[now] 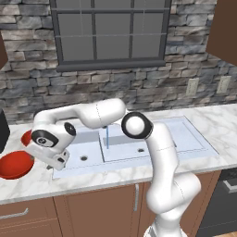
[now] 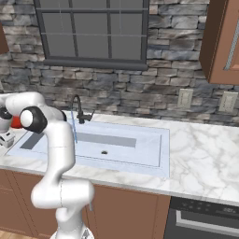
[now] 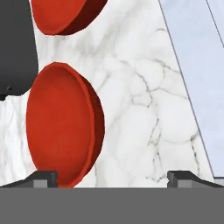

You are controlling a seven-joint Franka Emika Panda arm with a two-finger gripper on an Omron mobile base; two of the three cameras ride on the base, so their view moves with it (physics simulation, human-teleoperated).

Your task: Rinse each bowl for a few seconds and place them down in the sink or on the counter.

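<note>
Two bowls: both red, sitting on the tabletop (image 1: 115, 178) left of the sink (image 1: 185, 134)
Near bowl (image 3: 61, 124): right under the hand, one fingertip (image 3: 43, 178) over its rim
Far bowl (image 3: 65, 15): just beyond, apart from the first
Hand (image 1: 56, 163): spread wide, pinching nothing, low beside the sink's left edge
Faucet (image 2: 79, 109): thin, dark, at the back of the sink
Dark object (image 3: 15, 48): beside the bowls, can't tell what it is

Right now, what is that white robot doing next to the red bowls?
The robot arm is reaching over the marble counter left of the sink, toward two red bowls. Its pincer is open and empty, hovering by the nearer bowl, with one fingertip at its rim. The other bowl sits just beyond. Neither bowl has been picked up. A thin stream of water runs from the faucet.
</note>
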